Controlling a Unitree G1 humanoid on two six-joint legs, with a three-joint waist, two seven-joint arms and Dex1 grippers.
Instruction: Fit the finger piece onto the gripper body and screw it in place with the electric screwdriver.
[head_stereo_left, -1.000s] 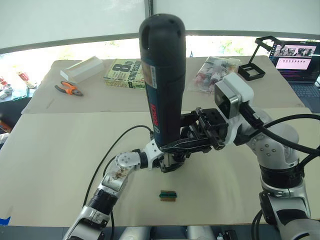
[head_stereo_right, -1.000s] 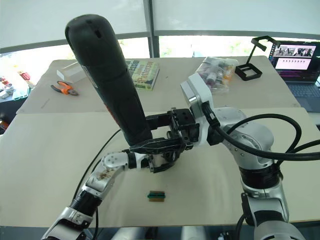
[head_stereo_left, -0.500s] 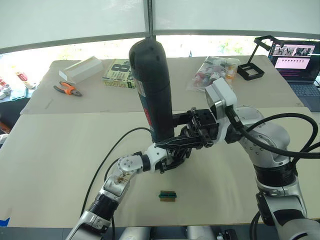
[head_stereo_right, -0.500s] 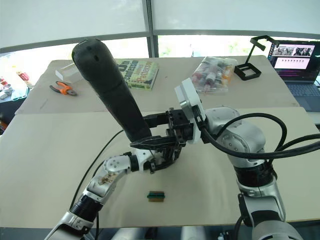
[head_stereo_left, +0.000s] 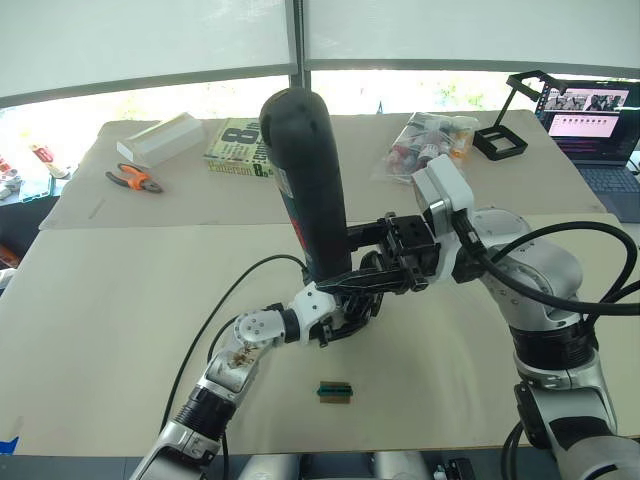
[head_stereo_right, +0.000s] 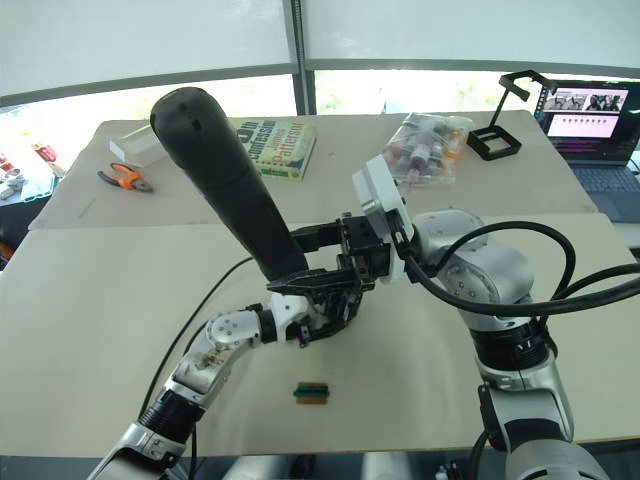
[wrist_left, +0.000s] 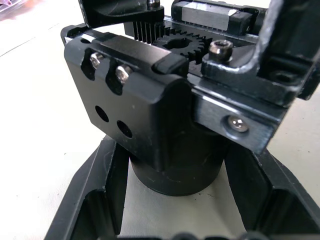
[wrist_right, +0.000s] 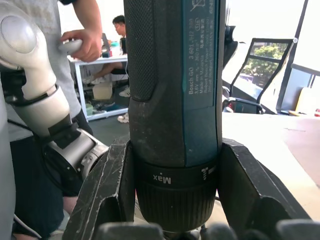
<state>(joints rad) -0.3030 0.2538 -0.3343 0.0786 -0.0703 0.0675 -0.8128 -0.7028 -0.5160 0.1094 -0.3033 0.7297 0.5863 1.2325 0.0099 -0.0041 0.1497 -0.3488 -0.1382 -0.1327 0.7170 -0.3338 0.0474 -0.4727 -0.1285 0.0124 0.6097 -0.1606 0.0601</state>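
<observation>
While gripped low, electric screwdriver (head_stereo_left: 305, 180) stands near-upright, bit down.

Upper left, orange-handled pliers (head_stereo_left: 133, 178) lie beside a white box (head_stereo_left: 165, 138) and a green book (head_stereo_left: 240, 148). Upper right hold a bag of bottles (head_stereo_left: 428, 140), a black stand (head_stereo_left: 515, 115) and a laptop (head_stereo_left: 598, 130). Bottom centre lies a small green-and-brown block (head_stereo_left: 335, 391).

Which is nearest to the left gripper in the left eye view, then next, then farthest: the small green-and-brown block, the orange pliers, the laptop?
From the left gripper:
1. Small green-and-brown block, just in front of it, toward the robot.
2. Orange pliers, far-left part of the table.
3. Laptop, far-right edge.
</observation>
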